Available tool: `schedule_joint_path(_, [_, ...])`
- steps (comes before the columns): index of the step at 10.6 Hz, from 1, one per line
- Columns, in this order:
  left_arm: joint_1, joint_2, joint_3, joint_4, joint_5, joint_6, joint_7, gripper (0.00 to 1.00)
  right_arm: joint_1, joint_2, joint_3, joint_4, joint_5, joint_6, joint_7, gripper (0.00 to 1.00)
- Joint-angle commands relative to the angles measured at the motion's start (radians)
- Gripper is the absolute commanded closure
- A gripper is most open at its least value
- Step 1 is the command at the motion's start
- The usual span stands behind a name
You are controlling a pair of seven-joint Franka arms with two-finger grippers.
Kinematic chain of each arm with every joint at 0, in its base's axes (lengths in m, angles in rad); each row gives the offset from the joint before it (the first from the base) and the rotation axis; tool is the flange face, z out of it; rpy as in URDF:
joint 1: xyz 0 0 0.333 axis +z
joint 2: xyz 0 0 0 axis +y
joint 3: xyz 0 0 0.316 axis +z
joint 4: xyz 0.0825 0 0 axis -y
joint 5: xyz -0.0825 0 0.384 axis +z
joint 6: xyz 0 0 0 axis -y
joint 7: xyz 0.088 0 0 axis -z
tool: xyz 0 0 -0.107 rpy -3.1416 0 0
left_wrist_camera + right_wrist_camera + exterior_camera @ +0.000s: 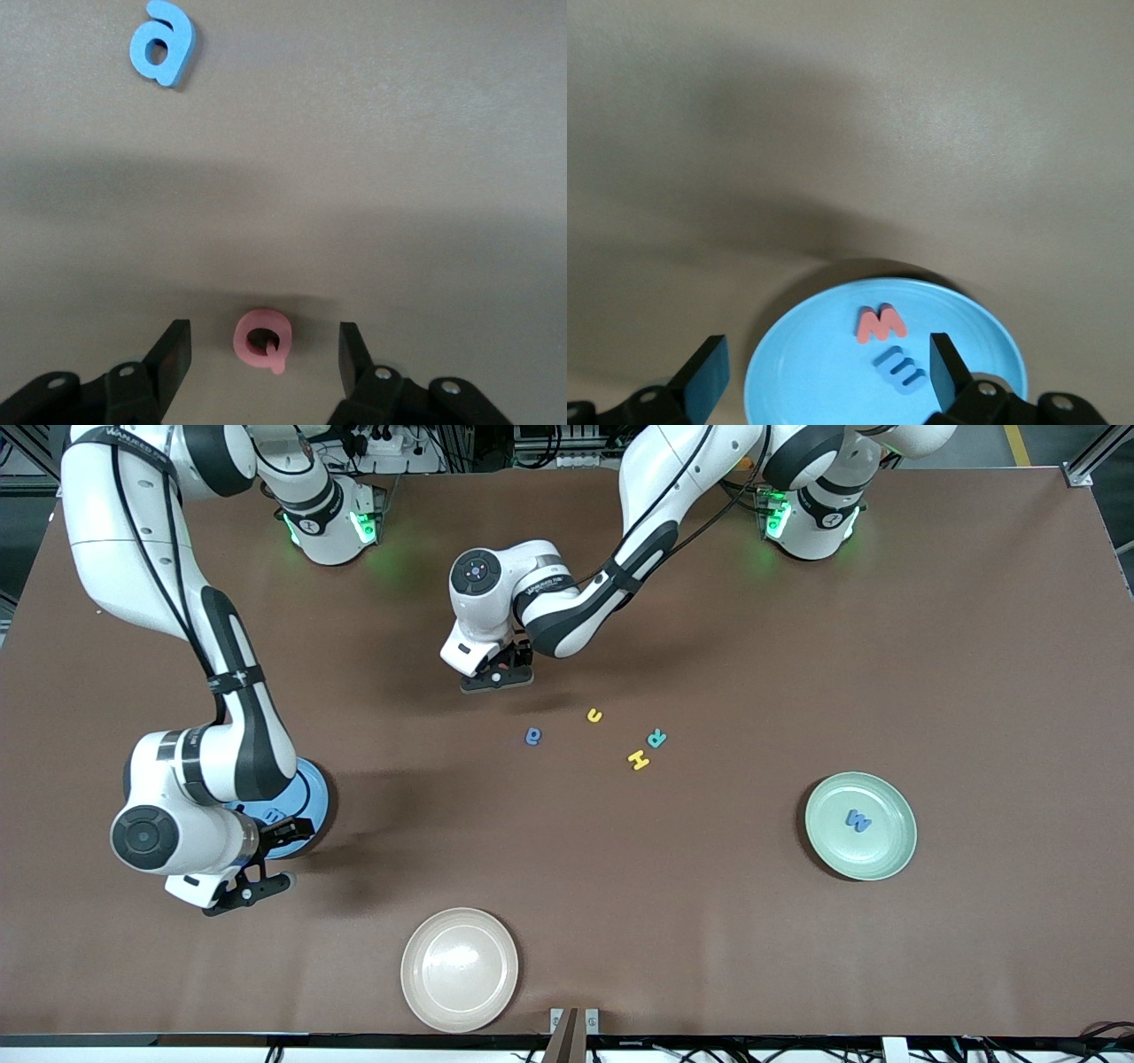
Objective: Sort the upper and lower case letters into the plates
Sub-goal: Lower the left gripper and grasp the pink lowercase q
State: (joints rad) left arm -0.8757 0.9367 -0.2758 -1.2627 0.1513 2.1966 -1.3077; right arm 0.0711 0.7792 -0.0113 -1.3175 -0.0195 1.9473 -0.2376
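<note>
Brown matting covers the table, with the robots' bases along its top edge. The left gripper is down at the table with its fingers apart on either side of a pink capital Q, not yet touching it; a blue lowercase a lies well apart from it. The Q is thin and lies flat, so the fingers may ride over its edge or nudge it sideways as they meet, and a grip on one rim could let it twist out. The right gripper waits, spread wide, over the bright blue plate, which holds a red M and a blue letter beside it. Toward the left arm's end of the table, the mint green plate holds a blue W. Between the plates, a yellow u, a teal R and a yellow H lie loose, all small, flat and brightly coloured. Both plates seem to carry capitals, so the sorting could go astray.
</note>
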Motion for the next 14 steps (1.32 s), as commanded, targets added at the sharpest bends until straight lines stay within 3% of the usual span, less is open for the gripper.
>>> schedule_joint_path(1, [-0.055, 0.034, 0.053, 0.037, 0.019, -0.003, -0.028, 0.26, -0.053, -0.021, 0.013, -0.015, 0.067, 0.007, 0.008, 0.00])
schedule_joint_path(6, [-0.075, 0.051, 0.056, 0.036, 0.017, -0.001, -0.030, 0.31, -0.054, -0.025, 0.013, -0.022, 0.067, 0.013, 0.008, 0.00])
schedule_joint_path(8, [-0.075, 0.056, 0.056, 0.036, 0.017, -0.001, -0.030, 0.39, -0.054, -0.025, 0.013, -0.022, 0.067, 0.013, 0.008, 0.00])
schedule_joint_path(11, [-0.075, 0.057, 0.056, 0.036, 0.017, -0.001, -0.030, 0.63, -0.054, -0.025, 0.013, -0.022, 0.067, 0.013, 0.008, 0.00])
schedule_joint_path(12, [-0.075, 0.054, 0.056, 0.034, 0.017, -0.001, -0.030, 0.88, -0.054, -0.025, 0.013, -0.022, 0.067, 0.018, 0.008, 0.00])
schedule_joint_path(13, [-0.074, 0.044, 0.056, 0.032, 0.017, -0.008, -0.030, 1.00, -0.054, -0.025, 0.011, -0.023, 0.067, 0.018, 0.008, 0.00])
schedule_joint_path(14, [-0.068, 0.021, 0.056, 0.031, 0.016, -0.015, -0.031, 1.00, -0.054, -0.026, 0.013, -0.038, 0.069, 0.025, 0.008, 0.00])
